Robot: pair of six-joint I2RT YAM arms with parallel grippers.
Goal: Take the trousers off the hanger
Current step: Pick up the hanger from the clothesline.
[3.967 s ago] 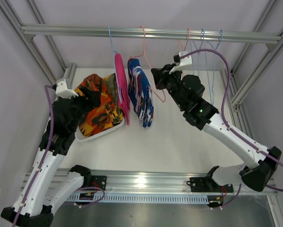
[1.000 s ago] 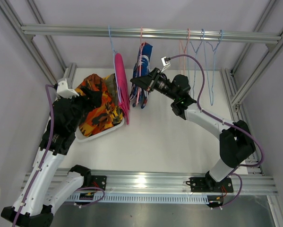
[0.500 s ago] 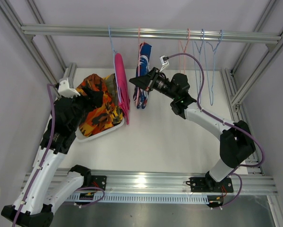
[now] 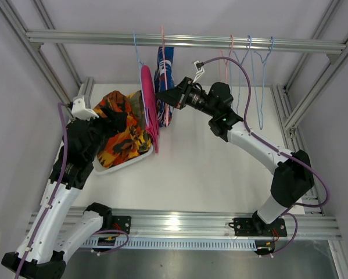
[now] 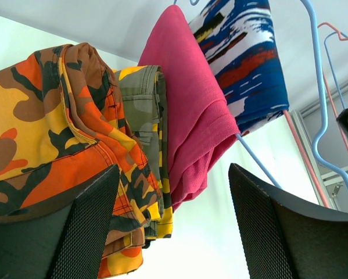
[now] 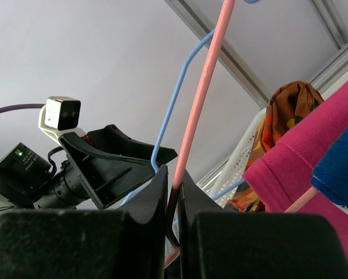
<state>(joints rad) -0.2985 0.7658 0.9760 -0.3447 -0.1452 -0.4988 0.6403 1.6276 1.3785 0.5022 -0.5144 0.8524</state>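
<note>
Under the rail [image 4: 185,40], our right end effector [image 6: 174,186], clamped on the pink hanger [image 6: 200,99], has swung the blue-and-white trousers [image 5: 243,52] toward nine o'clock, likely for our spread left end effector [image 5: 174,171] to strip.

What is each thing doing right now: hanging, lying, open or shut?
Blue-and-white trousers: hanging on the pink hanger.
Pink trousers: hanging on a blue hanger.
Orange camouflage trousers: lying in the basket.
Yellow camouflage trousers: lying in the basket.
Left gripper: open.
Right gripper: shut on the pink hanger.
</note>
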